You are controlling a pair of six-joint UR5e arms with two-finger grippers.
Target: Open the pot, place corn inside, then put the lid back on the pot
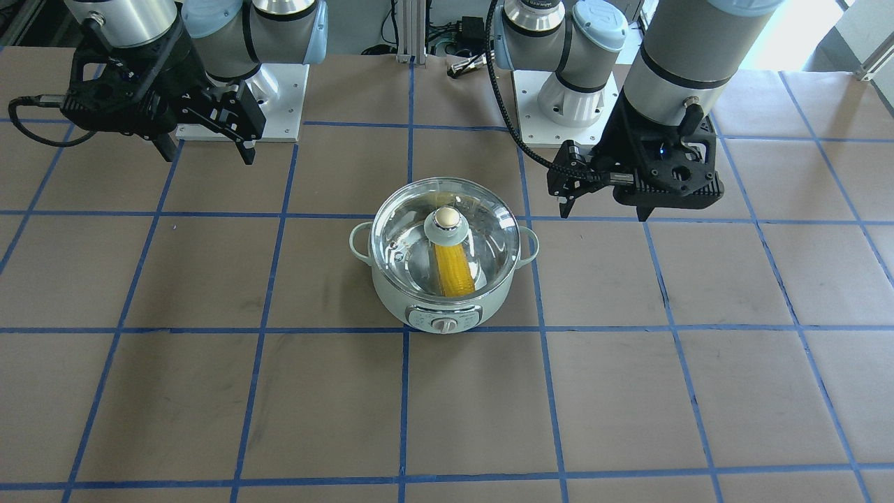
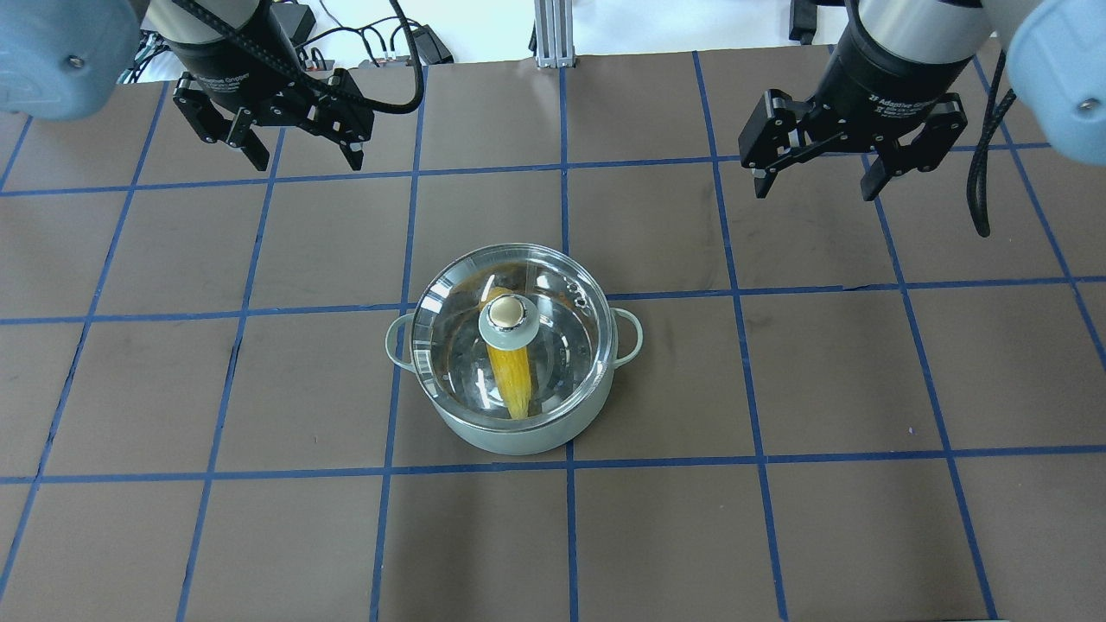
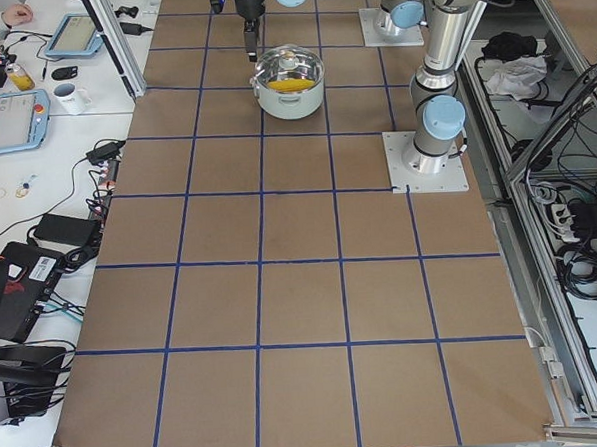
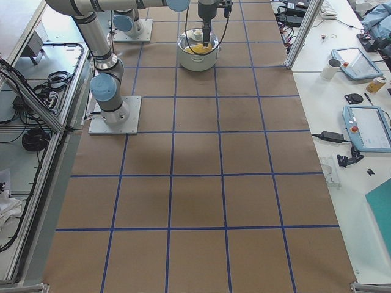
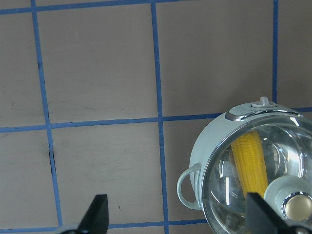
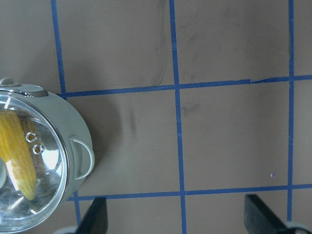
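Observation:
The mint-green pot (image 1: 447,307) stands at the table's middle with the glass lid (image 1: 482,223) seated on it. The yellow corn (image 1: 454,269) lies inside, seen through the glass under the knob (image 1: 447,219). In the overhead view the pot (image 2: 510,436), lid (image 2: 449,328) and corn (image 2: 510,376) show the same. My left gripper (image 2: 304,160) is open and empty, above the table behind and left of the pot. My right gripper (image 2: 815,186) is open and empty, behind and right of it. The left wrist view shows the corn (image 5: 249,161); the right wrist view shows the pot (image 6: 80,141).
The brown table carries a blue tape grid (image 2: 566,294). The arm bases (image 1: 241,105) stand at the robot's edge, with cables (image 1: 461,42) between them. Side desks hold tablets (image 3: 12,108) and a mug (image 4: 334,64), off the table.

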